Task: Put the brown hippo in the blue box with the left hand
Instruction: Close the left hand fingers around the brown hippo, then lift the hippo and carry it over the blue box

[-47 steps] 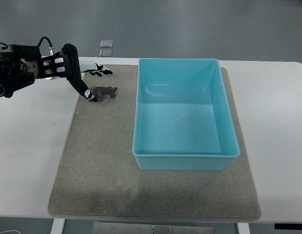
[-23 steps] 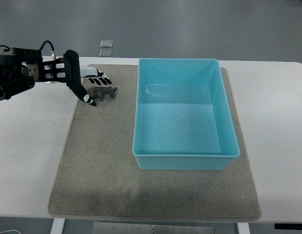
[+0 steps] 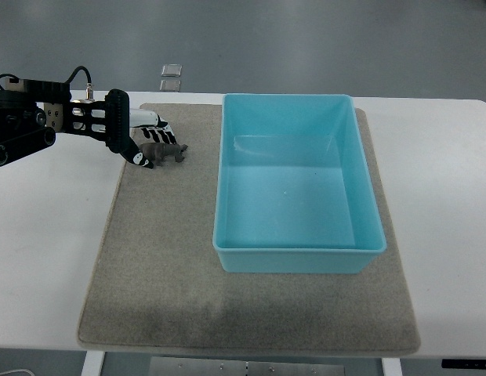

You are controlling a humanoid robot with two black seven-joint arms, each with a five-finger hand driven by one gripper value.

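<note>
Left hand (image 3: 146,141) wraps the brown hippo (image 3: 166,151) — its rear hidden.

So you've got the mat (image 3: 165,266) lying flat on the table (image 3: 47,258), and the box (image 3: 298,254) sits on the mat's right half. The hippo (image 3: 166,150) is on the mat too, up in the far left corner, just left of the box but not touching it. Your left hand (image 3: 141,139) comes in from the left edge and sits right at the hippo, fingers on either side of it.
</note>
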